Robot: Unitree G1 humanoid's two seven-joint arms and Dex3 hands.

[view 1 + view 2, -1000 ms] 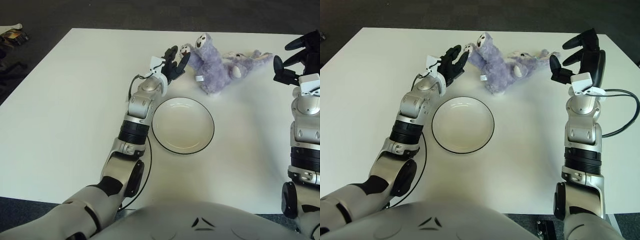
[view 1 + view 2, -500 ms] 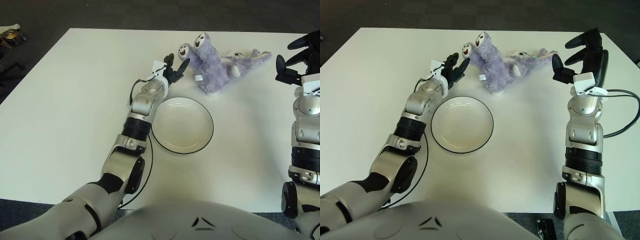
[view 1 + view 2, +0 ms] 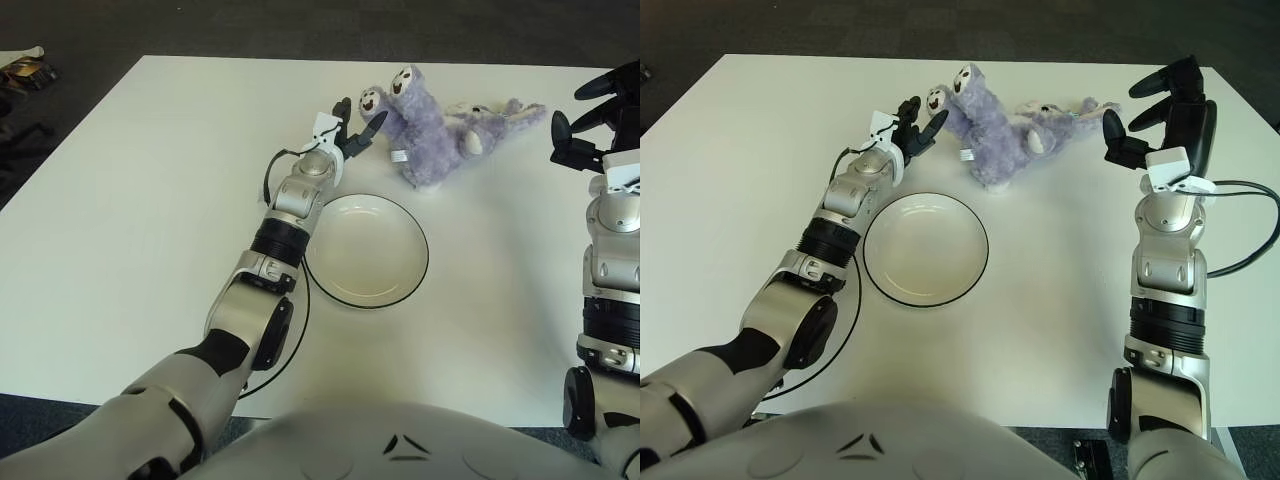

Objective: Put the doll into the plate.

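Note:
A purple plush doll (image 3: 430, 130) lies on the white table (image 3: 140, 200) at the back, its white-faced paws pointing left. In front of it sits an empty white plate (image 3: 366, 250) with a dark rim. My left hand (image 3: 352, 128) reaches toward the doll's left paw, its dark fingers spread and holding nothing, their tips just short of the plush. My right hand (image 3: 1155, 110) hovers to the right of the doll, fingers mostly closed, with nothing in it.
A black cable (image 3: 290, 330) loops along my left forearm over the table. Another cable (image 3: 1240, 225) runs off to the right of my right arm. Dark floor surrounds the table; some clutter (image 3: 22, 70) lies at the far left.
My left hand has shifted a little farther back and right, turning so its fingers point at the doll's paw. The doll, the plate and my right hand have barely moved.

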